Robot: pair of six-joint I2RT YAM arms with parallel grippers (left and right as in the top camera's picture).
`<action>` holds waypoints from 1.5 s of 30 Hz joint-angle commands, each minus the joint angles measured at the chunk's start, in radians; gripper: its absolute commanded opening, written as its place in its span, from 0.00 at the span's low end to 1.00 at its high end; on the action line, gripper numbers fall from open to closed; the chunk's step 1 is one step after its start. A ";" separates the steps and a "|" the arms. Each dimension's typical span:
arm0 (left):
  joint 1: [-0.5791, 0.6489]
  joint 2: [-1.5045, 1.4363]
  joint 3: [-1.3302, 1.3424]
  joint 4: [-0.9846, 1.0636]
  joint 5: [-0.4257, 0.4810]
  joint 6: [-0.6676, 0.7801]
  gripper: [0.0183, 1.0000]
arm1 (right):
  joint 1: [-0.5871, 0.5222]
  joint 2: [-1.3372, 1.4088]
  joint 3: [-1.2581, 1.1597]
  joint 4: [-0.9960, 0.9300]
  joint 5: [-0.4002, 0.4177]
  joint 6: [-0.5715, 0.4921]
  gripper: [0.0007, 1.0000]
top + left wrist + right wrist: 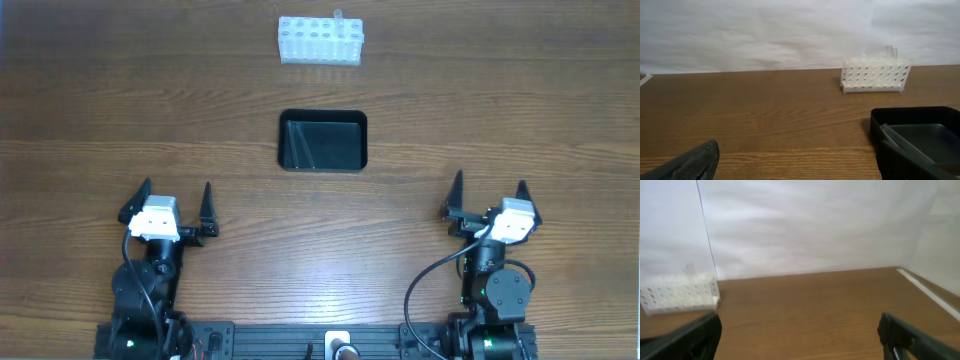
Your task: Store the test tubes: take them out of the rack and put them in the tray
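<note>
The white test tube rack (320, 42) stands at the far middle of the table, with two clear tubes (338, 17) upright in its right end. In the left wrist view the rack (875, 75) and those tubes (890, 50) stand beyond the black tray (920, 131). The tray (323, 118) lies mid-table, and a clear tube (304, 148) seems to lie inside it. My left gripper (174, 202) is open near the front left, far from both. My right gripper (490, 194) is open at the front right. The right wrist view has the rack (680, 295) far off.
Bare brown wood (480, 100) surrounds the rack and tray on all sides. A white backdrop (765, 35) rises behind the table's far edge. Both arm bases sit along the near edge.
</note>
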 commanded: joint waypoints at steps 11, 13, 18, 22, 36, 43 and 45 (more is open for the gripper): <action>0.005 -0.007 -0.005 0.000 0.013 0.014 1.00 | -0.007 0.930 0.515 0.240 -0.060 -0.038 0.99; 0.005 -0.007 -0.005 0.000 0.013 0.014 1.00 | -0.004 1.062 0.621 0.240 -0.131 -0.038 0.99; 0.005 -0.007 -0.005 0.000 0.013 0.014 1.00 | 0.079 1.363 0.849 0.253 -0.161 -0.035 0.99; 0.005 -0.007 -0.005 0.000 0.013 0.014 1.00 | 0.190 1.548 0.991 0.251 -0.109 -0.034 0.99; 0.005 -0.007 -0.005 0.000 0.013 0.014 1.00 | 0.494 1.880 1.329 0.158 0.299 0.134 0.99; 0.005 -0.007 -0.005 0.000 0.013 0.014 1.00 | 0.504 1.991 1.504 0.011 0.431 0.137 0.99; 0.005 -0.007 -0.005 0.000 0.013 0.014 1.00 | 0.504 2.019 1.534 0.011 0.453 0.137 0.99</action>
